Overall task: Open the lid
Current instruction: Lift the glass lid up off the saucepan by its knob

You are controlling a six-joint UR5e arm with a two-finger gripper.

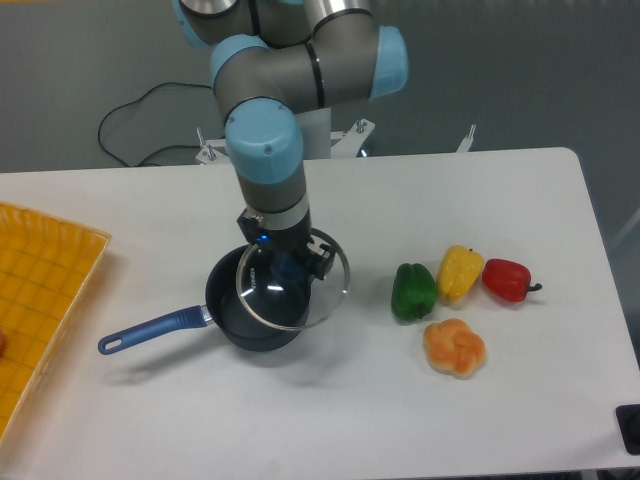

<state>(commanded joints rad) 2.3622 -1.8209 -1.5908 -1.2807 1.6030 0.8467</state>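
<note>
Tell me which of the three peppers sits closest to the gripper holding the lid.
The green pepper. It is the leftmost of the three, nearest the gripper and lid; the yellow pepper and red pepper lie farther right.

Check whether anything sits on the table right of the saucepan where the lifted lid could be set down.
Nothing visible blocks it. The claw holds the round clear glass lid partly above the saucepan and partly above bare white table; the green bell pepper lies farther right.

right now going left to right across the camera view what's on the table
yellow tray → saucepan with its blue handle pointing left → lid held over its right side → green pepper → yellow pepper → red pepper
</note>
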